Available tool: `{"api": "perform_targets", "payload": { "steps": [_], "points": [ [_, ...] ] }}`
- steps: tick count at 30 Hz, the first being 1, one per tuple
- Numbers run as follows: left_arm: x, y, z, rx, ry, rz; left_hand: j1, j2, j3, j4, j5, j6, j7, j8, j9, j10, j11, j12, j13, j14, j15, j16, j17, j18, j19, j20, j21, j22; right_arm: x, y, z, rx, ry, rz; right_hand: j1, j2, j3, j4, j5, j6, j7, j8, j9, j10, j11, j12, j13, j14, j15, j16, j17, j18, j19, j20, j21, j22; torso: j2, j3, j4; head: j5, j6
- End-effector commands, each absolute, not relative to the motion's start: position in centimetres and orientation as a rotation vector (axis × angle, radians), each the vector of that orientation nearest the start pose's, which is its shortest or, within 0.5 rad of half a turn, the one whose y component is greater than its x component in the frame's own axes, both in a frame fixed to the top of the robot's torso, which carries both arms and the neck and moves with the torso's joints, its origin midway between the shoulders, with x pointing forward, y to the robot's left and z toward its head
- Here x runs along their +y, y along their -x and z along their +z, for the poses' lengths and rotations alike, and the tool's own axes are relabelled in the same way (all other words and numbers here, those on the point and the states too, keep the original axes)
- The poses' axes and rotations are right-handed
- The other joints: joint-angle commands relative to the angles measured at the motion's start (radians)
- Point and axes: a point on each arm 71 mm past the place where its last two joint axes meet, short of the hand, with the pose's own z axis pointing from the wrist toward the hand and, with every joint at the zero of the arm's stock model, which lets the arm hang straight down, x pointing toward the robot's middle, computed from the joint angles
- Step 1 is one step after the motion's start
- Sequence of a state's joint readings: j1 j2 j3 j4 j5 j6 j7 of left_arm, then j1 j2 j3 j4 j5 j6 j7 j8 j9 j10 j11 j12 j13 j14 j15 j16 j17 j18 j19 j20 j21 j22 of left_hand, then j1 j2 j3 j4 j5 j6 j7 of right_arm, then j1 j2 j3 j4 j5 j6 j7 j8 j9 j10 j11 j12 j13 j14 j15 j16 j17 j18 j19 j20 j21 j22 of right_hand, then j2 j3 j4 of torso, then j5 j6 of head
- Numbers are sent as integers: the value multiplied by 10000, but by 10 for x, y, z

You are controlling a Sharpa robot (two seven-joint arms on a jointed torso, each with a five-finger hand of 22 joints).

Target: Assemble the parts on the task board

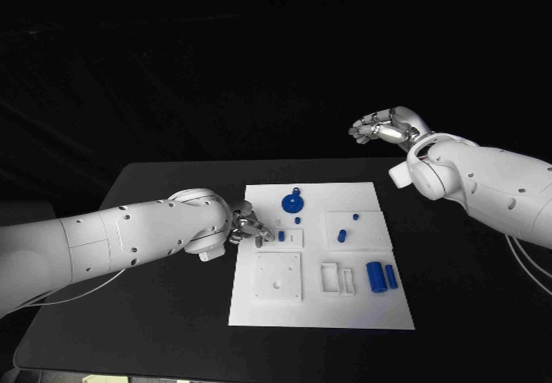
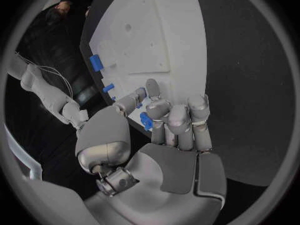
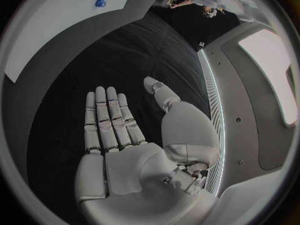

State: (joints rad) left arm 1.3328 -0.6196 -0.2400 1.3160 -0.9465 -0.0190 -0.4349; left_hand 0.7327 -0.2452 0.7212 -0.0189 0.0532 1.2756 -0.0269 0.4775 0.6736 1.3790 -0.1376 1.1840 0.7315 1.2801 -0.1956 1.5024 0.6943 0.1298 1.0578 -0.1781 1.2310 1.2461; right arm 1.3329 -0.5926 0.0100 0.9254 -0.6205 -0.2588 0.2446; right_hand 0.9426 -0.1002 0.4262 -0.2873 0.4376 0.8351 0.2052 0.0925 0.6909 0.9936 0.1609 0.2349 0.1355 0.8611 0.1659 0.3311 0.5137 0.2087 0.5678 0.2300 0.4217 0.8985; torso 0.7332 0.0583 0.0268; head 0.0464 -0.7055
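We judge the small blue part (image 2: 145, 120), just beside our left hand (image 1: 247, 226) over the task board's (image 1: 345, 311) left edge, light, stiff and slippery, best held by its sides, while our right hand (image 3: 115, 135) hovers spread.

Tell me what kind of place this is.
Probably a robotics lab test bench. A black table carries a white task board with small blue parts and cut-out slots, and two white robot arms work over it against a dark backdrop.
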Motion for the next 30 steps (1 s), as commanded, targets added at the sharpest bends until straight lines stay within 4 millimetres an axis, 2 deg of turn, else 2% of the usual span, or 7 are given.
{"api": "perform_targets", "payload": {
  "steps": [1, 2, 4, 11, 22, 26, 30],
  "points": [
    [168, -512, -232, 22655, 2072, -4700, -12, -215, 18, 216, -44, -101, -10, 46, 31, 44, 53, -66, 2, -16, -16, -27, 13, 96, 8, -867, -4, -19, -257, -604, -118, 14261, -5500, 10184, 94, 28, -64, -10, 39, -73, 12, 63, -14, 18, 58, -33, -15, 0, 47, -42, -14, 92, -69, 13, -61, 11, -1, 0, 1, 4, -1],
    [168, -512, -232, 22648, 2084, -4699, -23, -214, -110, 228, -38, -120, -4, 59, 47, 40, 57, -64, 8, -22, -17, -17, 18, 93, 2, -864, 13, -13, -257, -604, -118, 14260, -5501, 10182, 95, 28, -64, -10, 39, -73, 13, 64, -14, 18, 58, -33, -16, 0, 47, -42, -14, 93, -70, 13, -61, 11, 0, -2, 2, 6, 0],
    [168, -512, -232, 22643, 2092, -4706, -123, 405, -1358, -293, -12, -223, -6, 105, 116, -23, 59, -48, 49, -101, -19, 10, 42, 101, -190, -855, 49, 37, -257, -604, -118, 14262, -5501, 10182, 96, 28, -64, -10, 39, -74, 13, 64, -16, 19, 58, -32, -17, 0, 47, -43, -14, 93, -70, 13, -61, 12, -1, 0, 5, -1, 3],
    [167, -512, -232, 22634, 2098, -4724, -165, 243, -1437, -223, -24, -219, -20, 101, 106, -30, 41, -63, 47, -109, -36, -1, 37, 130, -212, -870, 18, 13, -257, -604, -118, 14267, -5497, 10190, 99, 27, -66, -11, 38, -77, 14, 67, -21, 19, 58, -32, -25, -1, 48, -43, -17, 94, -73, 15, -61, 14, -2, -1, -2, 4, 2],
    [173, -512, -231, 22598, 2305, -4810, -151, 136, -1410, -111, -25, -219, -24, 100, 100, -29, 36, -73, 46, -110, -55, -7, 33, 150, -203, -882, 7, -8, -258, -604, -118, 14269, -5501, 10181, 101, 27, -69, -9, 36, -81, 15, 73, -30, 19, 59, -31, -39, -2, 49, -44, -21, 96, -77, 18, -61, 18, 10, -1, -14, -6, 40],
    [181, -512, -228, 22655, 2784, -5009, -137, 96, -1391, -63, -25, -220, -25, 99, 98, -29, 35, -78, 46, -112, -63, -11, 31, 156, -198, -885, 5, -17, -259, -604, -118, 14255, -5517, 10149, 100, 28, -71, -8, 36, -82, 15, 75, -33, 20, 60, -31, -43, -2, 49, -44, -22, 96, -79, 20, -61, 20, 11, -1, -18, -41, 53],
    [184, -518, -215, 22397, 3110, -5286, -111, 73, -1381, -49, -24, -227, -24, 96, 97, -28, 35, -80, 46, -112, -70, -13, 29, 161, -194, -888, 6, -20, -261, -604, -118, 14243, -5528, 10123, 100, 28, -72, -8, 36, -84, 16, 76, -36, 20, 60, -31, -48, -2, 50, -44, -23, 97, -80, 21, -61, 21, -3, 4, 1, -56, 38]
  ]
}}
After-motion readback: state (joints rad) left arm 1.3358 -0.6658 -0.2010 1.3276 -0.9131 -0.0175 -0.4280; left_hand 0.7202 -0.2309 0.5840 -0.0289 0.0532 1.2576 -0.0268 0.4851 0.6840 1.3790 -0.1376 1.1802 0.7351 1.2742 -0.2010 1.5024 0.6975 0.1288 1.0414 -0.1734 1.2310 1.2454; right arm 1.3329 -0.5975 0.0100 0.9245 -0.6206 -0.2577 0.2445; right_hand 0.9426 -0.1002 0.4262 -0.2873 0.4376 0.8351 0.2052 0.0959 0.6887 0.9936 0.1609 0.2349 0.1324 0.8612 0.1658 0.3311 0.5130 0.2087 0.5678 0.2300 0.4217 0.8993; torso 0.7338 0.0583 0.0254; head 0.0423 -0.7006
